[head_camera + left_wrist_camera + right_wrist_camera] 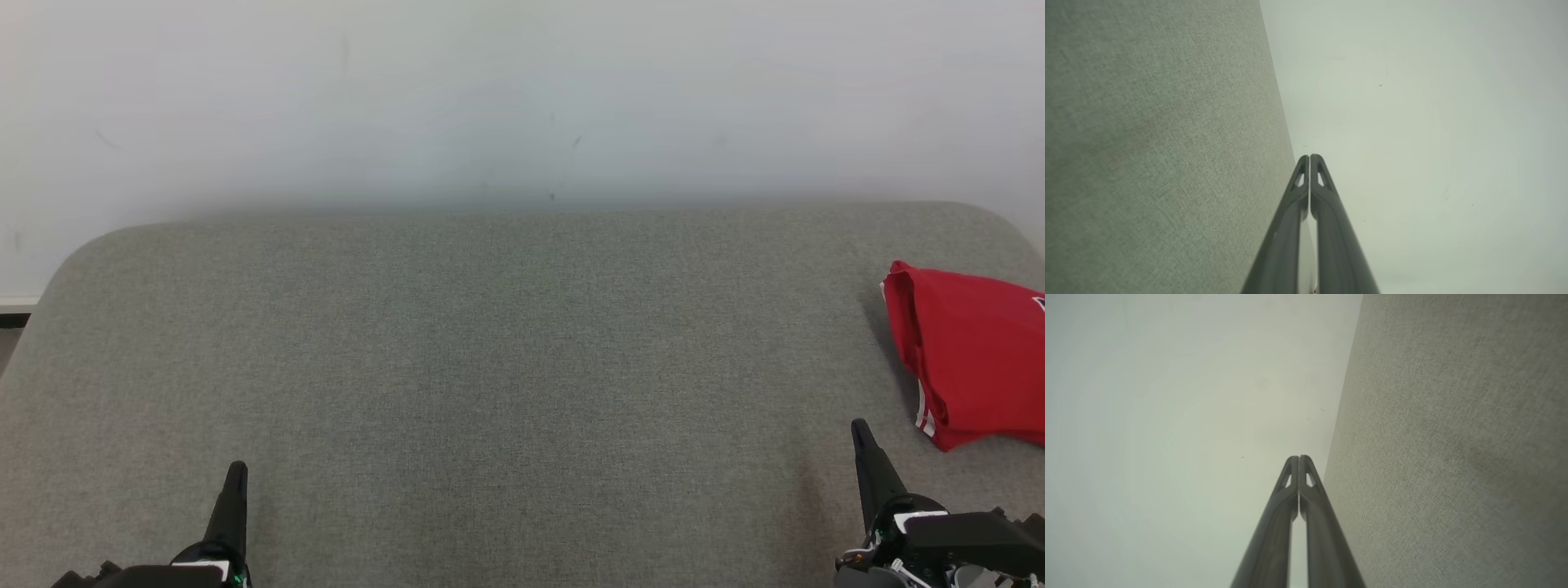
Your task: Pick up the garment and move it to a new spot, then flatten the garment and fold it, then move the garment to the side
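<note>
Left gripper (237,467) and right gripper (859,426) were both pinched fully shut with nothing in them, and the red folded garment with white side stripes (971,359) lay at the far right edge of the big grey woven-fabric surface (490,367).

The head view was where you got the garment: it lay on the cloth just up and to the right of your right gripper, near it but not touching, with bare fabric between them and its right side cut off by the frame. Your left gripper was at the lower left, well apart from it. The wrist views gave you the close-up instead. The two long dark fingers of the left gripper (1309,157) and the right gripper (1298,458) met tip to tip, each pointing at the line where the grey fabric met the plain pale wall (522,98).
</note>
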